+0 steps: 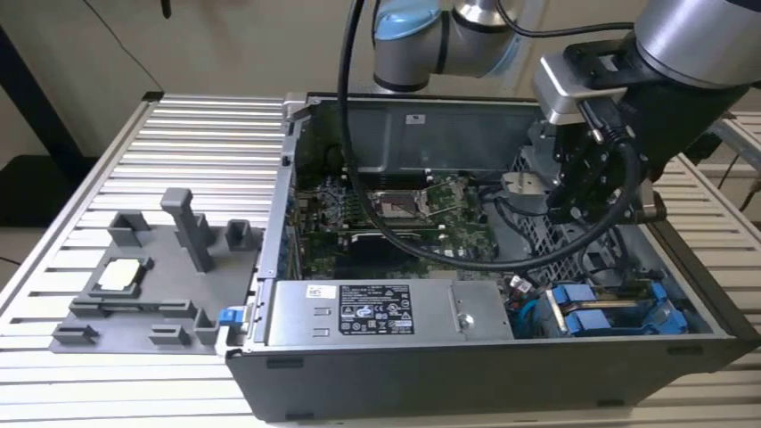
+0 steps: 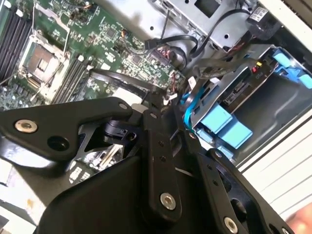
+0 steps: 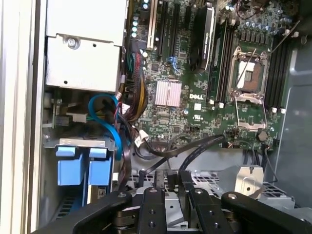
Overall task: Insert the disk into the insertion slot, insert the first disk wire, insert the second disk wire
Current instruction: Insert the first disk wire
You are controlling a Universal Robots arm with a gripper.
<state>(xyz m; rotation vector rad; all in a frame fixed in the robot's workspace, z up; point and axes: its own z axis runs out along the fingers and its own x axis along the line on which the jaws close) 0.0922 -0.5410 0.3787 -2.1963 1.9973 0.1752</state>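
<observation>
Two blue carrier fronts (image 1: 598,309) sit side by side in the grey drive cage (image 1: 666,290), in the case's front corner at the exterior view's right. I cannot tell which one holds the disk or which bay is the insertion slot. Both wrist views show these carrier fronts (image 3: 80,166) (image 2: 228,126). My gripper (image 1: 564,210) hangs inside the case, above the perforated cage wall and behind the carriers. Its fingers (image 3: 155,197) stand close together on the end of a black flat disk wire (image 3: 197,147) (image 2: 117,77) that runs from the motherboard. A blue wire (image 3: 108,113) loops beside the cage.
The silver labelled power-supply box (image 1: 359,312) fills the case's front. The motherboard (image 1: 393,209) with its bare processor socket lies behind it. A grey fixture tray (image 1: 143,276) stands on the slatted table at the exterior view's left. Black cables cross near my gripper.
</observation>
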